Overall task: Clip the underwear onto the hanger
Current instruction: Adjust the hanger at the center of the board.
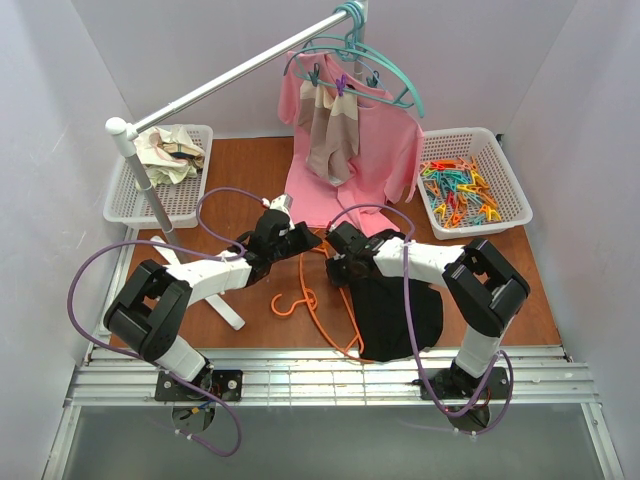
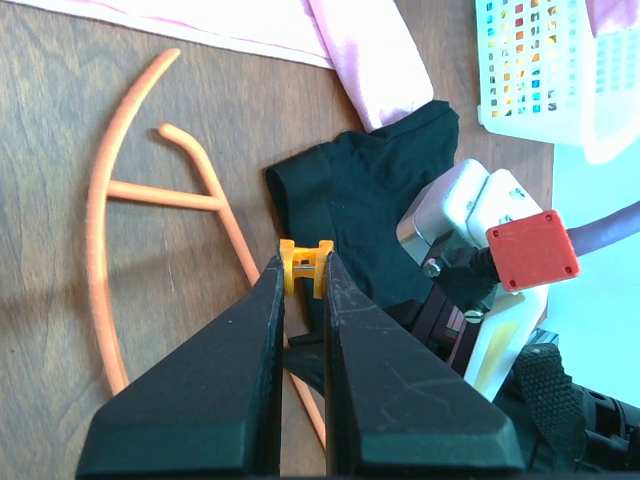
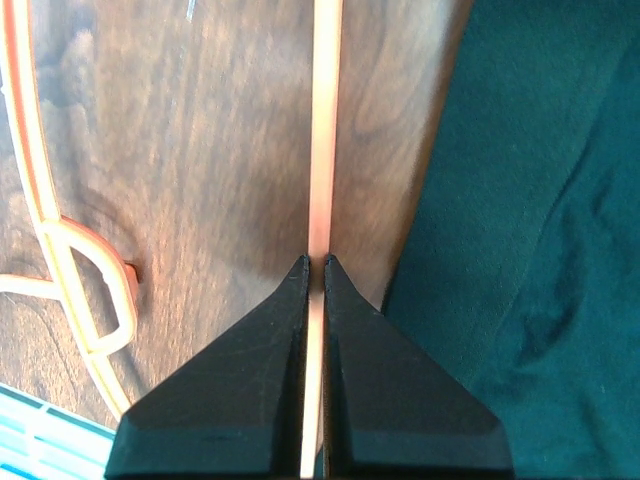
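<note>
The orange hanger (image 1: pixel 312 305) lies flat on the brown table, hook to the left. The black underwear (image 1: pixel 400 310) lies just right of it, and also shows in the left wrist view (image 2: pixel 370 190) and right wrist view (image 3: pixel 540 250). My left gripper (image 1: pixel 306 241) is shut on a small orange clothespin (image 2: pixel 305 262), held above the underwear's edge near the hanger's bar (image 2: pixel 235 230). My right gripper (image 1: pixel 336 266) is shut on a thin straight bar of the hanger (image 3: pixel 322 150), beside the underwear. The hanger's hook (image 3: pixel 70 260) shows at the left of the right wrist view.
A white basket (image 1: pixel 505 170) of coloured clothespins stands at the back right. Another white basket (image 1: pixel 125 200) with cloths stands at the back left. A rail (image 1: pixel 230 80) on a stand carries teal hangers (image 1: pixel 375 70), a pink shirt (image 1: pixel 385 150) and a beige-striped cloth (image 1: pixel 335 135).
</note>
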Robot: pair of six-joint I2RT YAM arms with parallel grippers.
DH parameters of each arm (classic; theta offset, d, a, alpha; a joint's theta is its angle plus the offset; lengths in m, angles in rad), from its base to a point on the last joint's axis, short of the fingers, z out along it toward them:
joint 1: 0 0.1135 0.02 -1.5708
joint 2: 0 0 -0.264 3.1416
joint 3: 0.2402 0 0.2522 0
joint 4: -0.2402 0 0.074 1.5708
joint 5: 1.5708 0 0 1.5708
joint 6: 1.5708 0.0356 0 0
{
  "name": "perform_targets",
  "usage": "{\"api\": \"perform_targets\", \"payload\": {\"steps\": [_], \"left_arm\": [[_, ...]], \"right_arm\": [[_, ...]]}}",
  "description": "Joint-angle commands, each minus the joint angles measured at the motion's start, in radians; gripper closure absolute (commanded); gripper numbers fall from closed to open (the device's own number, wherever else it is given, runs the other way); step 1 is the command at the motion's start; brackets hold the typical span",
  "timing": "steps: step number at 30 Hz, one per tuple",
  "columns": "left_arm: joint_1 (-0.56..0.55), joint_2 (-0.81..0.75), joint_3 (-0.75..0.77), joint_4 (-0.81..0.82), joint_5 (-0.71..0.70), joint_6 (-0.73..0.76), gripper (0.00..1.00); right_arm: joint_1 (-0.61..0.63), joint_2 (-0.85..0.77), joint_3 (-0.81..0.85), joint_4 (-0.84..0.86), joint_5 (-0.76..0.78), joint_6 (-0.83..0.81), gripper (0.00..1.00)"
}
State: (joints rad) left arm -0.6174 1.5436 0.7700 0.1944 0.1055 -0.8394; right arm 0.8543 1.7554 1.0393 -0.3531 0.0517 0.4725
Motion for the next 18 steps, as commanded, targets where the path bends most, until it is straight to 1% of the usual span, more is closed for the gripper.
{"api": "perform_targets", "payload": {"steps": [1, 12, 18], "left_arm": [[-0.004, -0.045, -0.020, 0.013, -0.029, -0.013, 1.00], [-0.008, -0.057, -0.051, 0.031, -0.023, -0.024, 1.00], [-0.010, -0.068, -0.060, 0.031, -0.018, -0.021, 1.00]], "right_arm": [[0.009, -0.010, 0.050, -0.089, 0.023, 0.031, 0.99], [0.008, -0.080, 0.059, -0.147, 0.080, 0.089, 0.99], [0.008, -0.109, 0.053, -0.152, 0.106, 0.109, 0.99]]}}
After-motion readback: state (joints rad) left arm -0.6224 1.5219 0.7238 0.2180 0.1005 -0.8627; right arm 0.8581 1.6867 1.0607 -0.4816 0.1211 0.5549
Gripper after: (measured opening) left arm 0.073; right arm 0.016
